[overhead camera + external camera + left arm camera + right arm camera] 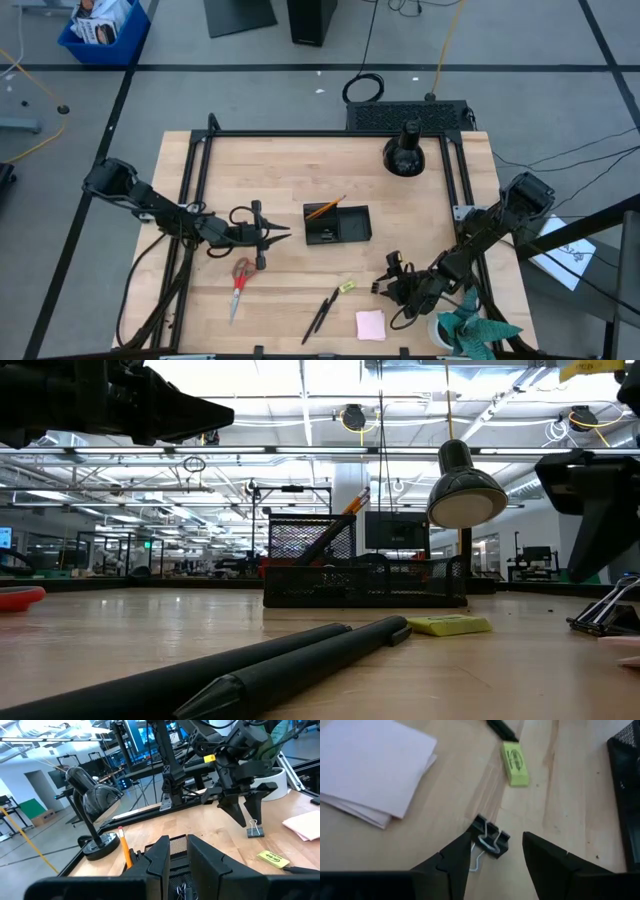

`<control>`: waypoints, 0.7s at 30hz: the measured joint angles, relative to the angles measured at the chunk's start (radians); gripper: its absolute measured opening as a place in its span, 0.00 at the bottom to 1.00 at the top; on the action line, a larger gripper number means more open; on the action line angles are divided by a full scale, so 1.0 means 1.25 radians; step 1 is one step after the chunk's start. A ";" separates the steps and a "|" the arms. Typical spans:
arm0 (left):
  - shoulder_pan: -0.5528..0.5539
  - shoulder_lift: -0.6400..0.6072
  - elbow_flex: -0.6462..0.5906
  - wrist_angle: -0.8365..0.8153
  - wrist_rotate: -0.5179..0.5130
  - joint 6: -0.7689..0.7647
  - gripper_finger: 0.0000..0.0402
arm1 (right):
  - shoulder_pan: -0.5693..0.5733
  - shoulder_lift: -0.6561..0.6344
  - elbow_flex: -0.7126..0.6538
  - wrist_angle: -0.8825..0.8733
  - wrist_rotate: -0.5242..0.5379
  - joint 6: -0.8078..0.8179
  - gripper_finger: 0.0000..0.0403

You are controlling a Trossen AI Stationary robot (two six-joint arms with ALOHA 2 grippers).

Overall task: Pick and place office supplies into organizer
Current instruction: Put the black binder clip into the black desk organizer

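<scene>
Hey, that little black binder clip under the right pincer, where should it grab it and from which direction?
Probably at a slant from above, from the right arm's side, closing across the binder clip's black folded body, not its wire handles. The clip lies flat on the table, handles trailing toward the right pincer, whose fingers already straddle it, open and not yet touching.

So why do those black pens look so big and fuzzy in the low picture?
In the low view the black pens lie nearest the camera, so they look big and out of focus; the organizer behind is sharper. In the high view, they look thin.

Overhead, table-level, two wrist cameras — all share the organizer [336,224].
</scene>
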 joint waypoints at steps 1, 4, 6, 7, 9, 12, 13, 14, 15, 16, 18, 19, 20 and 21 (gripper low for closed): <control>0.000 0.000 0.000 0.000 0.000 0.000 0.18 | 0.000 0.007 0.000 0.001 0.000 -0.003 0.41; 0.000 0.000 0.000 0.000 0.000 -0.006 0.18 | 0.000 0.031 0.000 0.029 -0.001 -0.013 0.38; 0.000 0.000 0.000 0.000 0.000 -0.006 0.18 | 0.000 0.045 0.000 0.053 -0.009 -0.019 0.36; 0.000 0.000 0.000 0.000 0.000 -0.006 0.18 | -0.002 0.050 0.000 0.064 -0.017 -0.021 0.34; 0.000 0.000 0.000 0.000 0.000 -0.006 0.18 | -0.003 0.059 0.000 0.076 -0.019 -0.016 0.32; 0.000 0.000 0.000 0.000 0.000 -0.006 0.18 | -0.003 0.062 0.000 0.086 -0.021 -0.014 0.26; 0.000 0.000 0.000 0.000 0.000 -0.006 0.18 | -0.003 0.062 0.000 0.086 -0.022 -0.014 0.24; 0.000 0.000 0.000 0.000 0.000 -0.006 0.18 | -0.003 0.062 0.000 0.086 -0.022 -0.013 0.22; 0.000 0.000 0.000 0.000 0.000 -0.006 0.18 | -0.003 0.062 0.000 0.086 -0.022 -0.014 0.19; 0.000 0.000 0.000 0.000 0.000 -0.006 0.18 | -0.003 0.062 0.000 0.086 -0.022 -0.015 0.17; 0.000 0.000 0.000 0.000 0.000 -0.006 0.18 | -0.004 0.062 0.000 0.089 -0.020 -0.017 0.11; 0.000 0.000 0.000 0.000 0.000 -0.006 0.18 | -0.006 0.061 0.001 0.092 -0.019 -0.018 0.08; 0.000 0.000 0.000 0.000 0.000 -0.006 0.18 | -0.008 0.057 0.001 0.095 -0.018 -0.018 0.04; 0.000 0.000 0.000 0.000 0.000 -0.007 0.18 | -0.010 0.052 0.001 0.097 -0.019 -0.018 0.03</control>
